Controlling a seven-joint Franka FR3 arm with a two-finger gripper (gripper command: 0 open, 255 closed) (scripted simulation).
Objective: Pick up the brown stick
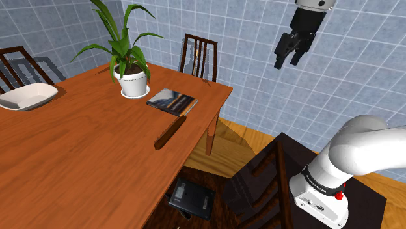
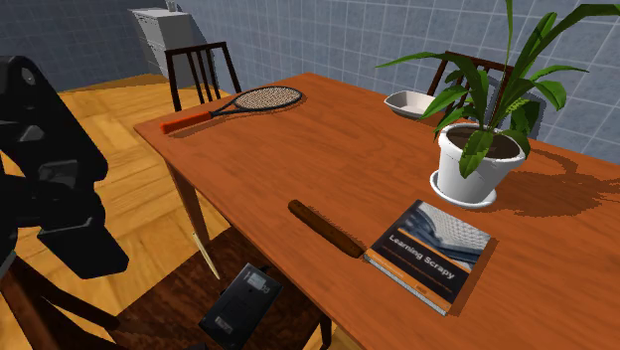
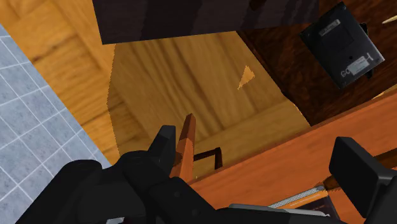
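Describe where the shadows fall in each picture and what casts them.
Second exterior view: the potted plant throws a dark leafy shadow on the table, on the side away from the brown stick. Shoulder view: the table darkens the floor under its corner. Wrist view: part of the floor lies in shade, around one bright triangle.

The arm (image 1: 364, 146), lower right in the shoulder view, is smooth white with dark lettering (image 1: 319, 184) and a red button (image 1: 339, 195); the blocky gripper (image 1: 288, 63) is all black.
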